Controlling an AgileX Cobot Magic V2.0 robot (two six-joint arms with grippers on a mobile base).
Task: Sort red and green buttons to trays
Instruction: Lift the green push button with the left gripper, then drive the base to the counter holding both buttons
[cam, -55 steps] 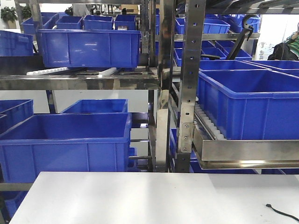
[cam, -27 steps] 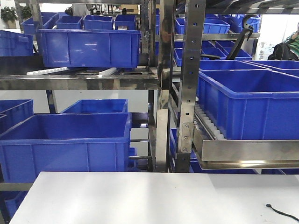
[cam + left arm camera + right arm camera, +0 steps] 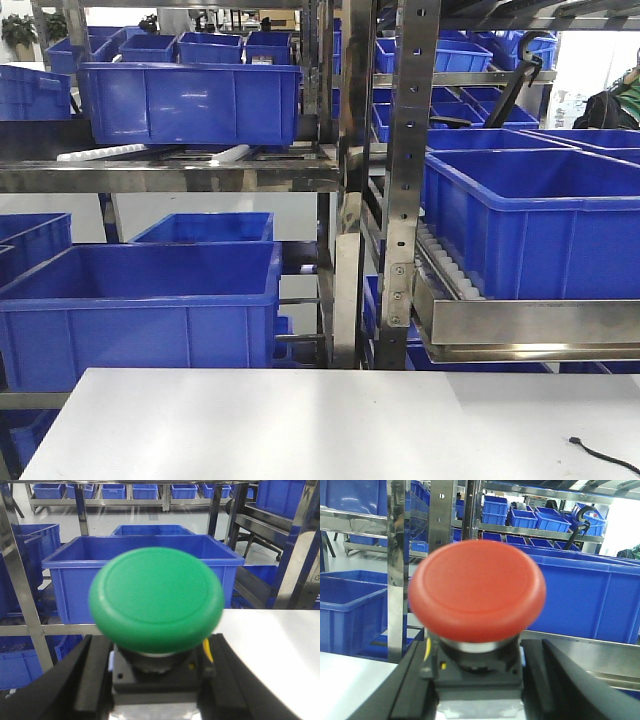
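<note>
Front view: 1 steel rack [image 3: 402, 150] holding blue bins [image 3: 140, 310], which overlap too much to count, stands behind 1 white table [image 3: 300, 425]. My left gripper [image 3: 156, 682]: 2 fingers [image 3: 92, 677] clamped on the black base of 1 green button [image 3: 156, 600], held upright. My right gripper [image 3: 476, 680]: 2 fingers [image 3: 410, 685] clamped on the base of 1 red button [image 3: 477, 590], also upright. 1 black cable [image 3: 603, 456] lies at the table's right edge.

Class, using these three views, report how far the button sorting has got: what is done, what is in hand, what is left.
Done: both buttons are picked up. In hand: the left gripper grips the green button by its black base, the right gripper the red button. Left: both placements; no trays show in any view, so neither button is sorted yet.
</note>
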